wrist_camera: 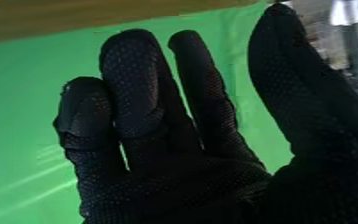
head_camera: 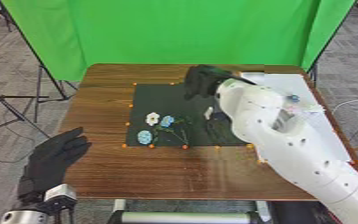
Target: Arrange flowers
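Hovering over the dark mat [head_camera: 162, 100] on the bench [head_camera: 104, 110], the right hand [head_camera: 206, 82] had released fingers; the left hand's [head_camera: 53, 162] were loose too. In the head view, white and blue flowers [head_camera: 144, 137] lay between both hands' fingers; more blooms [head_camera: 293, 98] lay right of the right fingers, by a white board [head_camera: 291, 84]. A see-through shape there was too unclear to call a container. The right wrist view showed those fingers partly bent and empty against green cloth [wrist_camera: 24, 150].

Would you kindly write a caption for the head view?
Flower arranging: right hand over the far edge of the dark mat, white and blue flowers lying nearer, left hand open.
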